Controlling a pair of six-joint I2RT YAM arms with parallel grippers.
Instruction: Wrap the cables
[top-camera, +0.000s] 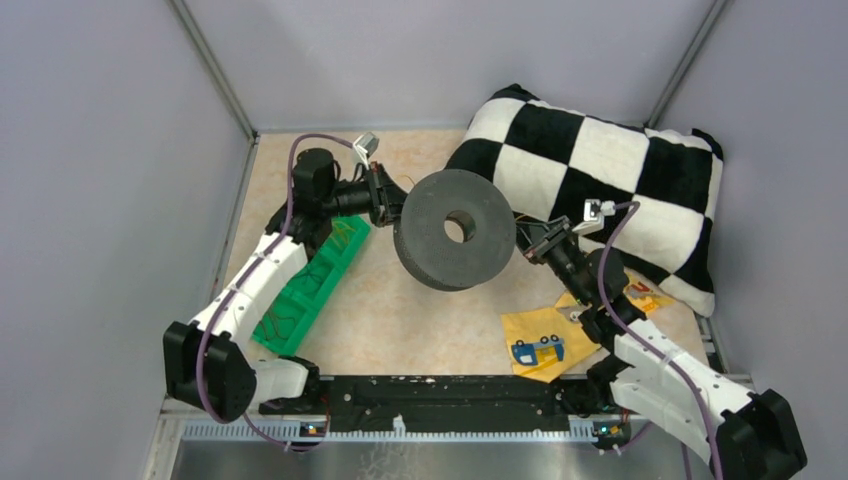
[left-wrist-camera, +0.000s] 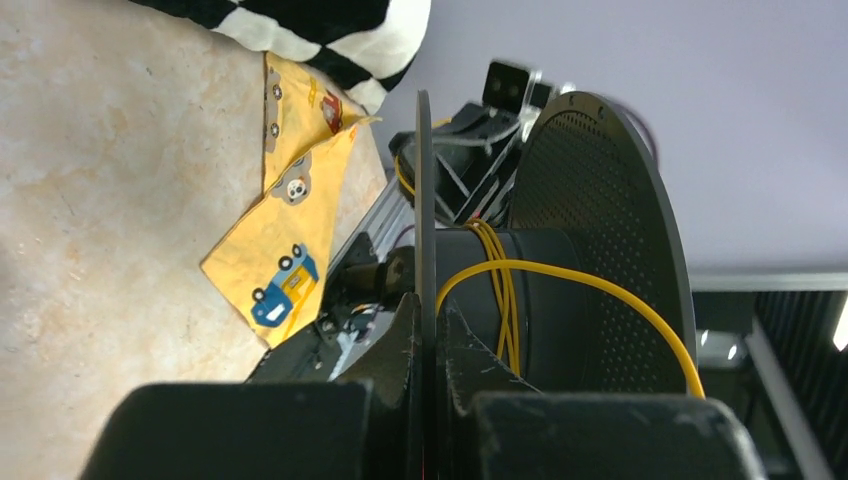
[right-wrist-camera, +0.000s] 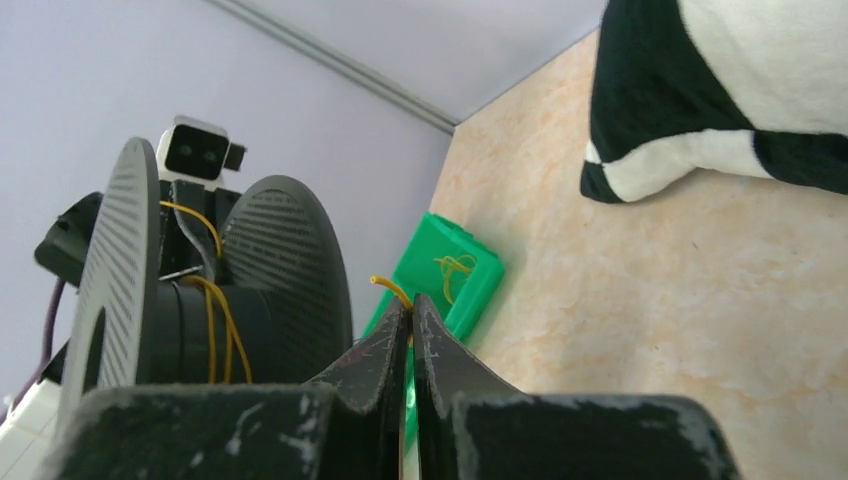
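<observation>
Cables (left-wrist-camera: 503, 300) of thin yellow wire lie in a few turns around the hub of the black spool (top-camera: 430, 250), and one loose strand arcs out past its rim. The wire looks light, springy and slippery. It would likely kink or uncoil if left slack, so it is best pinched near its end and kept taut. The left hand (left-wrist-camera: 425, 335) is clamped on the edge of one spool disc and appears to hold the spool clear of the desk (top-camera: 420, 320). The right hand (right-wrist-camera: 408, 335), on the spool's other side, is closed on the wire's tip.
</observation>
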